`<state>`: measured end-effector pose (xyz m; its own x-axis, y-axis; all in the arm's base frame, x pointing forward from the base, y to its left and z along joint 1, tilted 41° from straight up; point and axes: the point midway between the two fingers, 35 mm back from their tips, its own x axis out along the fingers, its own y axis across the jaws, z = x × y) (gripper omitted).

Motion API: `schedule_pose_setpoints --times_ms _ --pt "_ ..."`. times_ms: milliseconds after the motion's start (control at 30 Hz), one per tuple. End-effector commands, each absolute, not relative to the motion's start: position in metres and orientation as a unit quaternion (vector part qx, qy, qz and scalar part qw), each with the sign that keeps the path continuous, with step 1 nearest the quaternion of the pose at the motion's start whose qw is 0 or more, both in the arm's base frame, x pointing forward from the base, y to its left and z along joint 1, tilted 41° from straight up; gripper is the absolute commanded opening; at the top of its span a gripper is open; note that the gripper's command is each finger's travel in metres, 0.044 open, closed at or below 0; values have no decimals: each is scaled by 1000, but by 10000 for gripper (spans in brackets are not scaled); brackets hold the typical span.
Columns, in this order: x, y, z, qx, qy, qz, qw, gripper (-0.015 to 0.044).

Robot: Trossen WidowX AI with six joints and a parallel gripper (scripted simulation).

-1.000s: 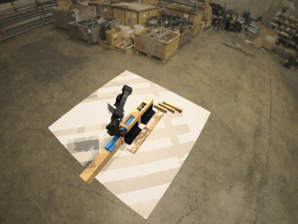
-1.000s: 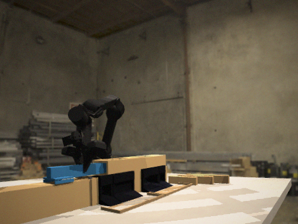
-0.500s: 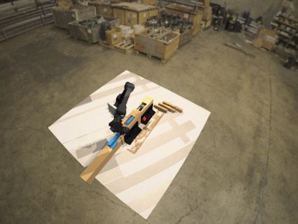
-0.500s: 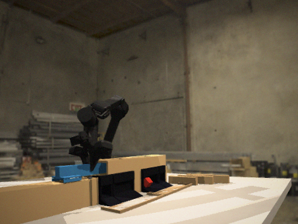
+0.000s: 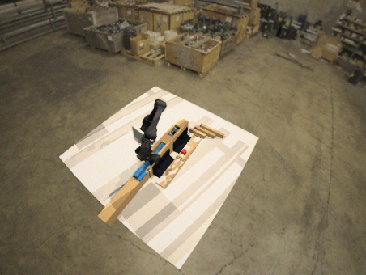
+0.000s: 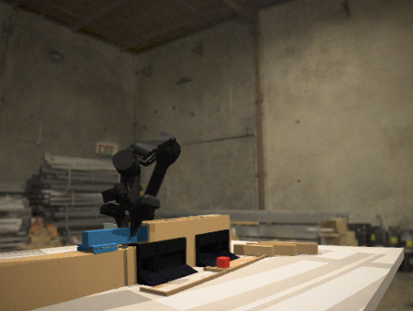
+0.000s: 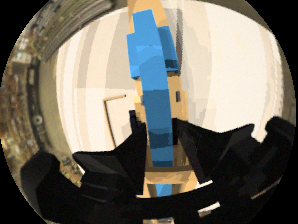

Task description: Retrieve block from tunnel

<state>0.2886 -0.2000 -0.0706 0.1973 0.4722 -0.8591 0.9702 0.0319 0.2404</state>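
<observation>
EXIT sign (image 6: 106,148), parted claw (image 5: 150,160) (image 6: 128,230) (image 7: 160,123) astride blue handle (image 5: 140,171) (image 6: 107,238) (image 7: 157,102), red block (image 5: 184,151) (image 6: 223,262) outside

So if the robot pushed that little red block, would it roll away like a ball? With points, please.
Probably not: the small red block (image 5: 184,151) (image 6: 223,262) has flat sides and corners, so it would likely slide. Tipping seems unlikely too, since it looks about as wide as it is tall. It might be fairly light, being much smaller than the black gripper (image 5: 151,161) (image 6: 127,229) (image 7: 160,123).
</observation>
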Motion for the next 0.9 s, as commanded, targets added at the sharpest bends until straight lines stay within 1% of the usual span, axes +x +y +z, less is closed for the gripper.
schedule_pose_setpoints --times_ms 0,233,300,500,867 --pt "289 -205 -67 636 568 -281 441 263" --pt "289 -224 -43 638 571 -274 438 440" --pt "291 -221 -54 637 571 -277 438 440" --pt "299 -260 -76 638 571 -274 439 440" --pt "300 -254 -85 638 571 -274 439 440"
